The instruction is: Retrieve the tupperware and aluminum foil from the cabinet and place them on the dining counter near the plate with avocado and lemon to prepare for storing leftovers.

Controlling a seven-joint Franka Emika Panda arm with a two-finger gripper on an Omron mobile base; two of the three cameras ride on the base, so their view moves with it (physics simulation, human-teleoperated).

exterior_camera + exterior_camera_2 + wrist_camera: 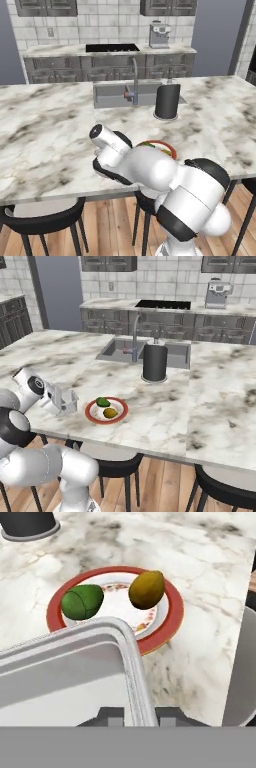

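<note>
We see our gripper [134, 716] pinching the tupperware [75, 667] rim. It sits just beside the plate [167, 619], which carries the avocado [82, 602] and lemon [146, 589].

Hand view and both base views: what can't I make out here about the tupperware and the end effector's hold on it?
- Tupperware, hand view: cut off by the left and bottom edges; whether it rests on the dining counter cannot be told.
- End effector, hand view: finger tips barely show under the container wall, so contact is unclear.
- Plate, left base view: mostly hidden behind the arm.
- Tupperware, right base view: too small to judge the grip.
</note>
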